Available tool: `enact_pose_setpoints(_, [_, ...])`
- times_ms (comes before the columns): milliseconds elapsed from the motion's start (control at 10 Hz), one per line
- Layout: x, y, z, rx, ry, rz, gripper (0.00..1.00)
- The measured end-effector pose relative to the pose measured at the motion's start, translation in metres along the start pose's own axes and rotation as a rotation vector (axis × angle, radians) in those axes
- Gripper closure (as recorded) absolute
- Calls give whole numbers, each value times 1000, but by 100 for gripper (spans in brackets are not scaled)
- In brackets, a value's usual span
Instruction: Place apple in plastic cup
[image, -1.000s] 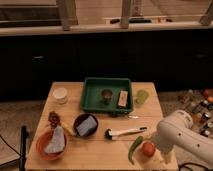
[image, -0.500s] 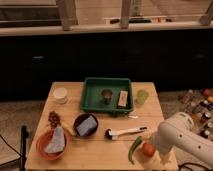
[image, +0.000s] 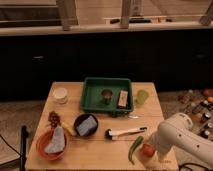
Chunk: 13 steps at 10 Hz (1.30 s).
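The apple is a small red-orange fruit at the table's front right corner, right beside the green pepper. The plastic cup is pale yellow-green and stands upright at the back right, just right of the green tray. My white arm comes in from the right, and my gripper is down at the apple, against its right side. The arm's bulk hides most of the gripper.
The green tray holds a small metal cup and a tan block. A white cup stands at the back left. A dark bowl with a blue cloth, an orange bowl and a white-handled tool lie in front. The table's right edge is close to the arm.
My arm has sunk slightly and edged left, closer onto the apple. The apple and the other objects have stayed where they were.
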<state>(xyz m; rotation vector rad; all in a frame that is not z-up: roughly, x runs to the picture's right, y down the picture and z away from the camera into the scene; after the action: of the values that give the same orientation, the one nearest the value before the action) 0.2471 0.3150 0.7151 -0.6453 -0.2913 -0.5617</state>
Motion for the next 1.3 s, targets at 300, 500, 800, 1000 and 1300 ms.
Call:
enact_pose_setpoints(300, [1,-1,4,3,-10,0,81])
enact_pose_setpoints(500, [1,-4,4,4,-11,-8,99])
enact_pose_setpoints(800, [1,-4,4,3,-11,-8,100])
enact_pose_setpoints(1000, [9,-6,-7,6,6,-11,100])
enact_pose_setpoints(1300, [26,-22,-41,32,42,-13,100])
